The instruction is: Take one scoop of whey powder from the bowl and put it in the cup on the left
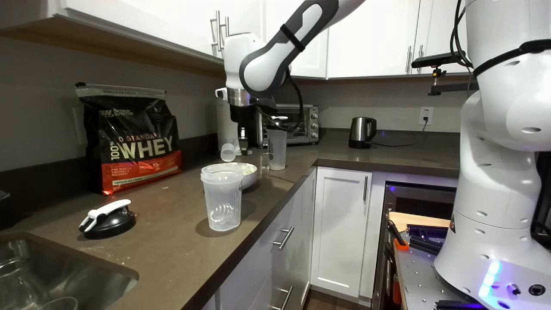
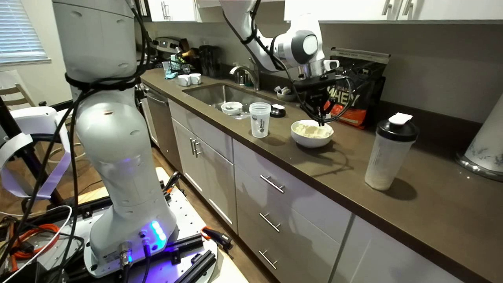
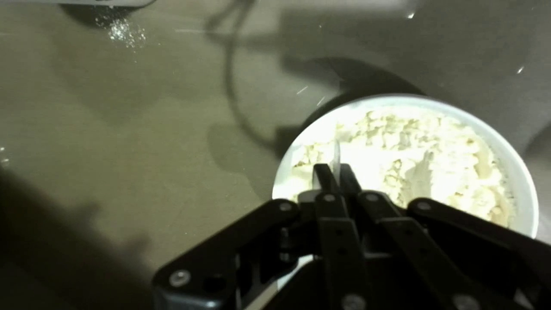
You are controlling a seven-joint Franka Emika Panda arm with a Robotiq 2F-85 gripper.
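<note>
My gripper (image 1: pixel 243 148) is shut on the handle of the pale scoop (image 1: pixel 228 152) and holds it above the far side of the bowl. In the wrist view the thin handle (image 3: pixel 337 155) stands between the fingertips (image 3: pixel 335 176); I cannot make out the scoop's head there or what it holds. The white bowl (image 1: pixel 250 178) holds pale powder and shows under the gripper in the wrist view (image 3: pixel 523 189). In an exterior view the bowl (image 2: pixel 310 141) sits below the gripper (image 2: pixel 321 121). The open clear cup (image 1: pixel 222 198) stands beside the bowl, nearer the sink, also in an exterior view (image 2: pixel 259 120).
A lidded shaker (image 2: pixel 393 153) stands on the bowl's other side. A black whey bag (image 1: pixel 133 137) stands against the wall. A black lid (image 1: pixel 109 220) lies near the sink (image 1: pixel 86 254). A kettle (image 1: pixel 361 132) and toaster oven (image 1: pixel 301 122) stand farther back.
</note>
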